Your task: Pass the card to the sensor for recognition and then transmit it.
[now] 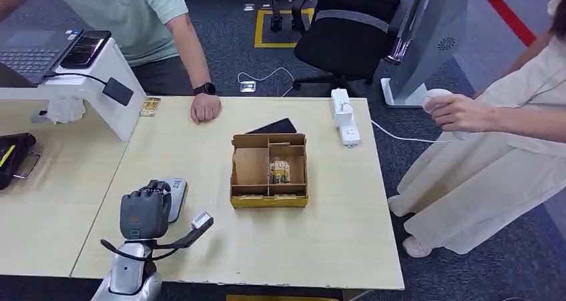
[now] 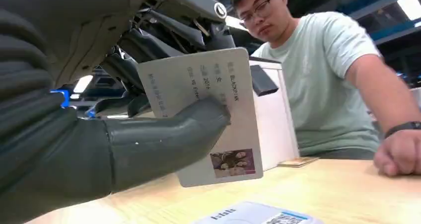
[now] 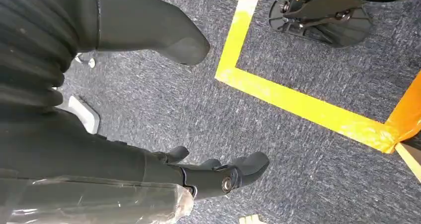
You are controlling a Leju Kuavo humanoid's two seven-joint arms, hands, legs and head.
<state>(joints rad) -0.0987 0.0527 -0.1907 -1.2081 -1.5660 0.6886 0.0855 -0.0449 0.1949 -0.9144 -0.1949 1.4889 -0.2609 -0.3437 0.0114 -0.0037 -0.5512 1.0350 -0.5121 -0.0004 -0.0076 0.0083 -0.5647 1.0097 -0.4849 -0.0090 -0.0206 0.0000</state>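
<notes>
Task stage: the card (image 2: 208,112) is already picked up and sits in the left hand (image 1: 145,211), which hovers at the near left of the table (image 1: 320,241). Judging by this, the grasp is done; recognition and the hand-over are both left.

Card: held upright and slightly tilted, printed face toward the wrist camera, a small photo at one corner. The thumb (image 2: 164,142) presses across its face and the darker fingers (image 2: 131,70) back it from behind. It is off the table surface.

Sensor: a flat pale reader (image 1: 175,195) lies on the table just beside and under the left hand; its blue-marked top (image 2: 248,215) shows directly below the card in the left wrist view. Card and reader look apart, so I judge the reading not yet made.

Left hand pose: back of the hand up toward the head camera, fingers curled closed around the card, forearm coming in from the near edge.

Right hand: the right hand (image 3: 198,172) hangs over blue carpet with yellow floor tape (image 3: 298,102), fingers loosely apart with nothing in them.

Receiver: a person in a pale green shirt (image 1: 143,14) stands at the far side, fist (image 1: 205,107) resting on the table edge; likely the one to take the card.

Other: a cardboard divider box (image 1: 269,171) sits mid-table, well apart from the hand.
</notes>
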